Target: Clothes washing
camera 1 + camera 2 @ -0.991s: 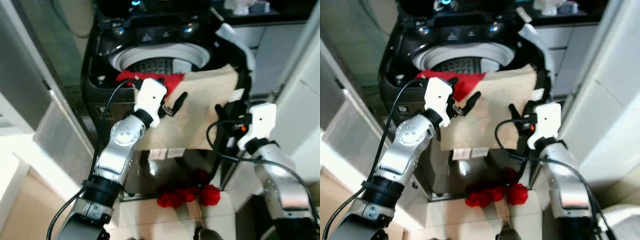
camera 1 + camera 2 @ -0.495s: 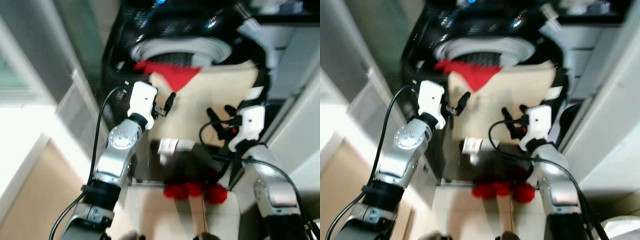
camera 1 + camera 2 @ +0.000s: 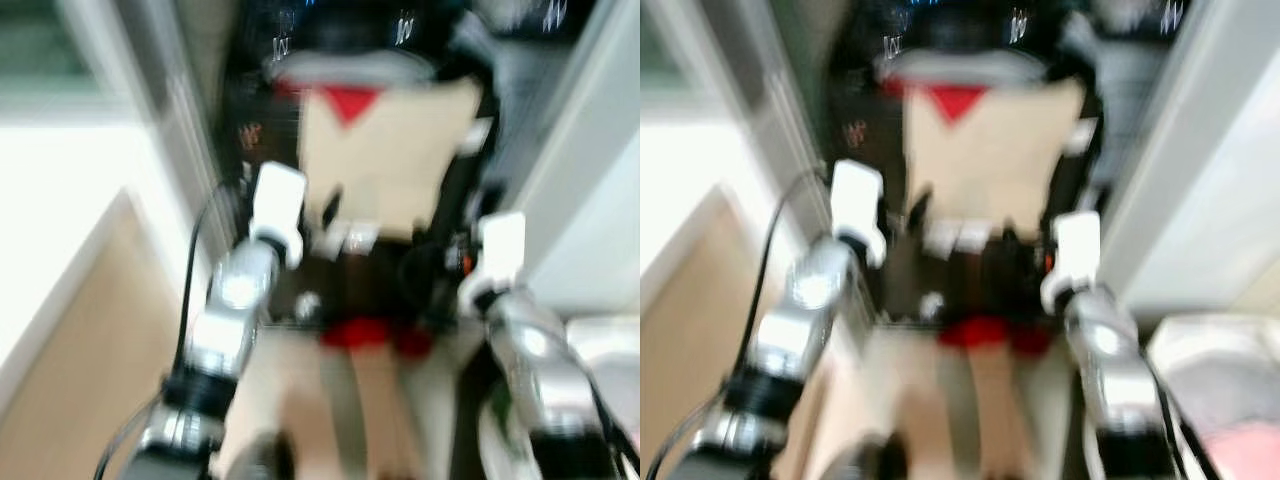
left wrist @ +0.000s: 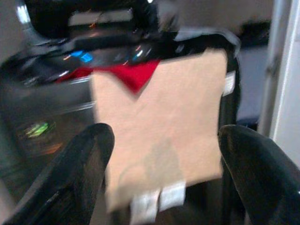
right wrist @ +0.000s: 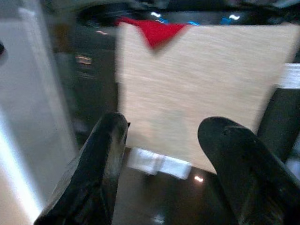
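the left gripper (image 4: 161,154) has its fingers (image 4: 79,168) spread wide apart with nothing between them, aimed at the tan cloth (image 4: 164,126). the right gripper (image 5: 161,159) is the same: fingers (image 5: 101,159) apart and empty, pointing at that cloth from the right. in the head views both grippers sit low and near, short of the cloth, the left gripper (image 3: 325,215) on the left and the right one (image 3: 1025,255) on the right.

the tan cloth hangs over the near rim of the washer (image 3: 255,110), draped down its front, with a red cloth (image 3: 348,100) peeking out above it at the drum opening. more red fabric (image 3: 365,335) lies low, near the washer's foot.

the risk, as i judge it: the head views are heavily blurred, so any reach made now would be poorly aimed and the fingers could strike the washer front or snag only an edge. a tug on the hanging cloth could drag it down to the floor instead of into the drum.

two small white tags (image 4: 159,201) hang at the cloth's lower edge; their print is too blurred to read, as are the washer's panel marks.
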{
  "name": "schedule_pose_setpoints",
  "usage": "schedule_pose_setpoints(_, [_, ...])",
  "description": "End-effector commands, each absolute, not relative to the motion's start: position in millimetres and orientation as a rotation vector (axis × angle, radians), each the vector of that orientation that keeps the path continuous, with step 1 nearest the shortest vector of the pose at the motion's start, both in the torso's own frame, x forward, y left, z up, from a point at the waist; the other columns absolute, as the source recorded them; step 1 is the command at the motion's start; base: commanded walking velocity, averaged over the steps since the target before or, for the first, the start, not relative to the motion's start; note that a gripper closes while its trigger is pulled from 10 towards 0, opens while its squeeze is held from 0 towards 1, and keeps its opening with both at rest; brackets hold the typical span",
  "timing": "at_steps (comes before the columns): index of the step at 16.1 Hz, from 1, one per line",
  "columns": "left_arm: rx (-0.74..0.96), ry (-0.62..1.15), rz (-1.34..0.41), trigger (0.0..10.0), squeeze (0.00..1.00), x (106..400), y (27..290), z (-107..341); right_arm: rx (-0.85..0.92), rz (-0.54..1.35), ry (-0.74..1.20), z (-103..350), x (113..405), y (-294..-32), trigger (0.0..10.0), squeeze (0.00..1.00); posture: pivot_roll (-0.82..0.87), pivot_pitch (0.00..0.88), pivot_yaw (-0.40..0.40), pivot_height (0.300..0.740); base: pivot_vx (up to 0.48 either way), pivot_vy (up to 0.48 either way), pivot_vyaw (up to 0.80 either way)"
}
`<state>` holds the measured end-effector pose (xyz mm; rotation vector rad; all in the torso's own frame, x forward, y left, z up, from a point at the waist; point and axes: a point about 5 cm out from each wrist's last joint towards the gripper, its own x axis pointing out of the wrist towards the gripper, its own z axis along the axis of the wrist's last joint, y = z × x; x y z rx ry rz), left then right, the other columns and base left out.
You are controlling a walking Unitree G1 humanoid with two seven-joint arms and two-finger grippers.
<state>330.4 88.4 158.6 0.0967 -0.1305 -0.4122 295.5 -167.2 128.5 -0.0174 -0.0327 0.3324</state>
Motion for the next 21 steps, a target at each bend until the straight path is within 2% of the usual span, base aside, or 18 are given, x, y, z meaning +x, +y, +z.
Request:
schedule_pose_setpoints(1, [0.112, -0.125, -0.401, 10.0, 0.00, 331, 91, 158, -0.021, 0.348, -0.025, 126, 294, -164, 10.0, 0.40, -0.17, 0.000, 0.041, 0.740, 0.000, 0.000, 0.00])
schedule_pose_setpoints(9, [0.134, -0.128, -0.400, 10.0, 0.00, 332, 90, 157, -0.052, 0.358, -0.038, 126, 294, -163, 10.0, 0.41, -0.17, 0.000, 0.042, 0.740, 0.000, 0.000, 0.00])
schedule_pose_setpoints(11, [0.094, -0.135, -0.388, 10.0, 0.00, 330, 92, 156, -0.071, 0.355, -0.067, 130, 295, -162, 10.0, 0.41, -0.17, 0.000, 0.042, 0.740, 0.000, 0.000, 0.00])
schedule_pose_setpoints(14, [0.078, -0.231, -0.360, 10.0, 0.00, 326, 90, 170, -0.140, 0.326, -0.248, 163, 299, -157, 10.0, 0.42, -0.16, 0.000, 0.033, 0.740, 0.405, 0.000, 0.00])
schedule_pose_setpoints(21, [0.087, -0.246, -0.338, 10.0, 0.00, 331, 92, 175, -0.114, 0.349, -0.227, 158, 302, -155, 10.0, 0.42, -0.16, 0.000, 0.034, 0.740, 0.468, 0.000, 0.00])
